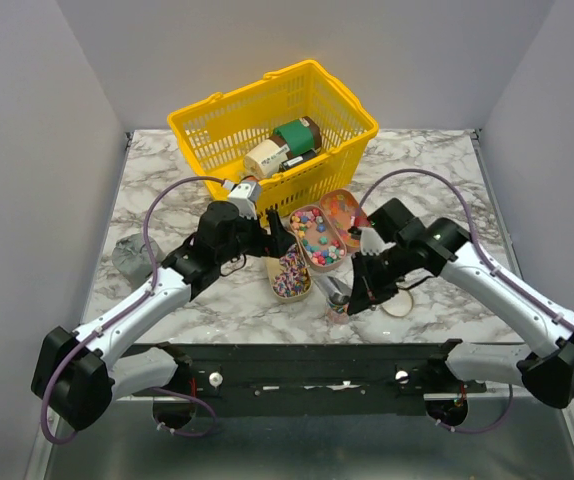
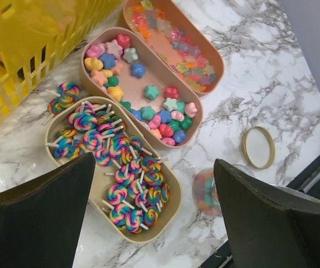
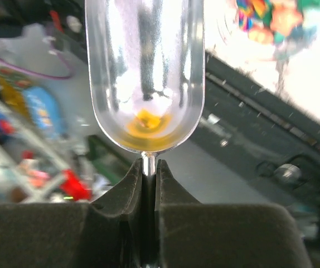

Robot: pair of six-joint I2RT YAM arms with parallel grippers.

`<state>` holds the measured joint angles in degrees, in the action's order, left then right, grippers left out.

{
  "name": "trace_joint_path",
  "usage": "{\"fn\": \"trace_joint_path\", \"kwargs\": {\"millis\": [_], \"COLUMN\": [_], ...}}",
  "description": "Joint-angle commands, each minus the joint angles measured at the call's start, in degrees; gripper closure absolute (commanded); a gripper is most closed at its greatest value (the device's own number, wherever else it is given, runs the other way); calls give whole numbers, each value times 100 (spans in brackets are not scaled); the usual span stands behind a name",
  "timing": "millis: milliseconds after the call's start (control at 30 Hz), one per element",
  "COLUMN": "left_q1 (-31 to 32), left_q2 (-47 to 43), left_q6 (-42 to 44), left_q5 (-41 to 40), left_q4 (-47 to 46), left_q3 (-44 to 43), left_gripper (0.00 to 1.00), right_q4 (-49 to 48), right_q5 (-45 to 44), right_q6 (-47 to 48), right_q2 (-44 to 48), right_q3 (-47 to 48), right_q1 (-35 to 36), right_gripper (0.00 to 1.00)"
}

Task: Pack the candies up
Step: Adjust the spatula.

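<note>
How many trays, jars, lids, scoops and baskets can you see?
Oval trays: 3 (lollipop tray, star-candy tray, far tray)
Clear jar: 1
Round lid: 1
Clear scoop: 1
Yellow basket: 1
Total: 7

3 trays (image 2: 149, 72), 1 basket (image 1: 217, 130), 1 lid (image 2: 258, 147), 1 jar (image 2: 207, 192), perhaps 1 scoop (image 3: 144, 72).

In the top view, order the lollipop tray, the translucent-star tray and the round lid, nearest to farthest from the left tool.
1. Lollipop tray, right beside the left tool.
2. Translucent-star tray, behind and to its right.
3. Round lid, far right, by the right arm.
</note>
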<state>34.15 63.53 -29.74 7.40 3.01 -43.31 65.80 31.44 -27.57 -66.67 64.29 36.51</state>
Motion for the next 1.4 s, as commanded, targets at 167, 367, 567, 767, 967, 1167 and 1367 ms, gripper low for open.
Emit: {"fn": "trace_joint_path", "kwargs": {"millis": [167, 367, 567, 767, 967, 1167, 1367], "left_q1": [13, 13, 13, 30, 206, 276, 303], "left_q2": [-314, -420, -297, -69, 98, 265, 406], "left_q6": [223, 161, 213, 302, 363, 398, 399], "left_q5": [579, 543, 526, 701, 596, 473, 491], "left_q4": [94, -185, -257, -125, 103, 227, 288], "left_q3": [15, 428, 437, 446, 341, 226, 156], "left_gripper": [2, 4, 4, 7, 13, 16, 18], "right_q4": [-1095, -1289, -1149, -1350, -1851, -1948, -1948], "right_q5": [-2079, -2177, -2379, -2783, -2723, -2564, -2556], "right_q6": [243, 551, 692, 745, 789, 745, 657], "right_q2": [-882, -1102, -1217, -1006, -873, -1040, -1172], "right_q3": [997, 1498, 1753, 1903, 1894, 2069, 2166], "right_q1": [989, 1148, 1209, 1244, 1244, 1253, 1262], "right_gripper": [99, 99, 99, 99, 99, 99, 99]}}
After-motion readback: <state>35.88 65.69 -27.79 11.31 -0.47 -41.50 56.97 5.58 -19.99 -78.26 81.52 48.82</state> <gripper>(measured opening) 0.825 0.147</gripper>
